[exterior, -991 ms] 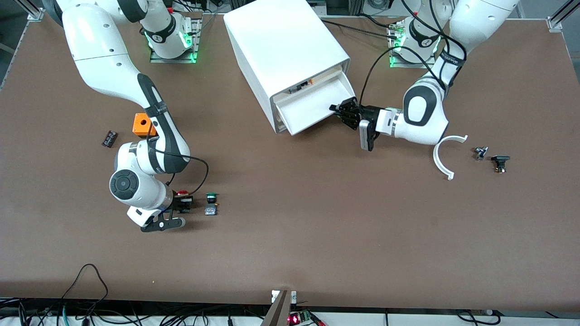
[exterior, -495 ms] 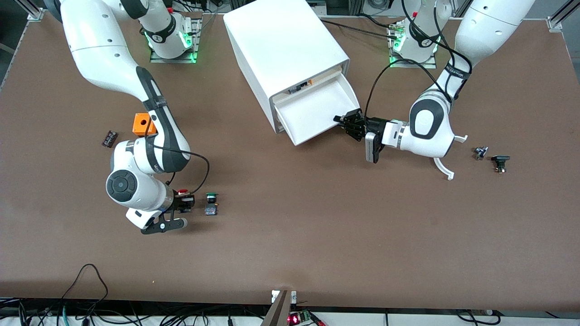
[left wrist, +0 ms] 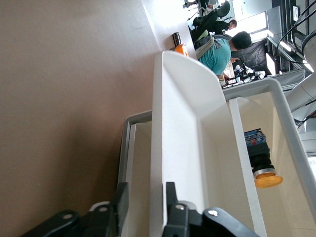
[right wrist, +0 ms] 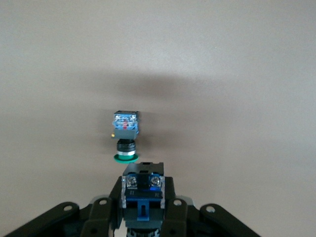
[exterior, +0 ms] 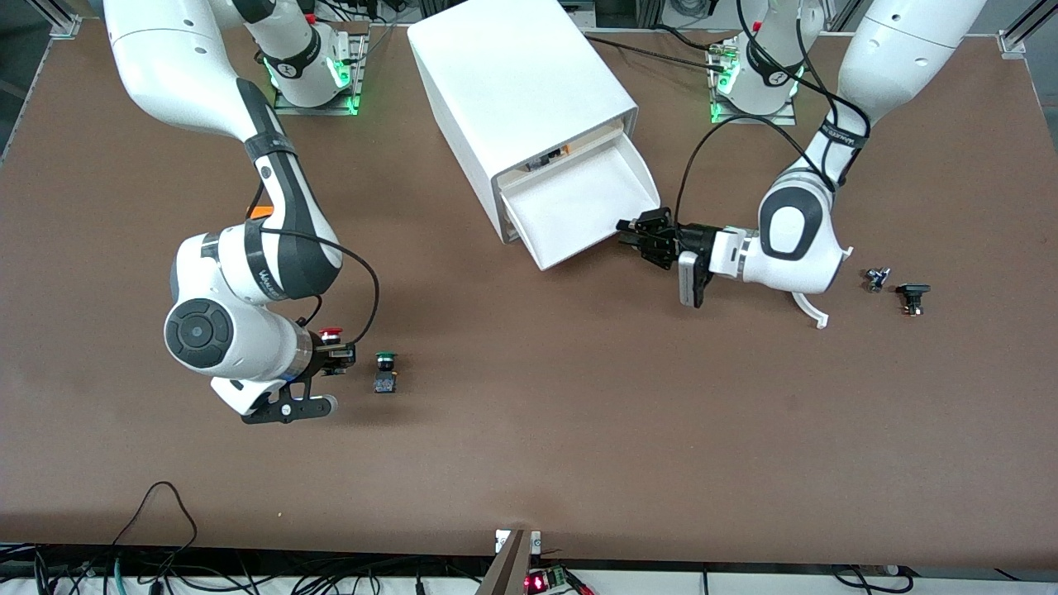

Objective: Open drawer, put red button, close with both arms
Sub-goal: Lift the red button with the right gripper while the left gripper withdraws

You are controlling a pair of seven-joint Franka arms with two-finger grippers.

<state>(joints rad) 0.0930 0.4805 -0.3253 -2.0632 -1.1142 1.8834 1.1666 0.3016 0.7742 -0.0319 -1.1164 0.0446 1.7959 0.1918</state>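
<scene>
The drawer (exterior: 579, 202), second from the top, stands pulled out of the white cabinet (exterior: 512, 83). My left gripper (exterior: 640, 232) is opening around the drawer's front wall at the corner toward the left arm's end. In the left wrist view that wall (left wrist: 163, 123) runs between my fingers (left wrist: 120, 202). My right gripper (exterior: 335, 356) is shut on the red button (exterior: 331, 335) and holds it well above the table. In the right wrist view the button's blue-black base (right wrist: 143, 192) sits between the jaws. The green button (exterior: 385, 371) lies on the table beside it and also shows in the right wrist view (right wrist: 125, 138).
A black-and-orange part (left wrist: 261, 158) lies in the top drawer. An orange box (exterior: 260, 212) is mostly hidden by my right arm. A white curved piece (exterior: 814, 310) and two small dark parts (exterior: 876, 279) (exterior: 912, 296) lie toward the left arm's end.
My left gripper has drawn the drawer farther out of the cabinet. My right gripper has risen from the table with the red button in it.
</scene>
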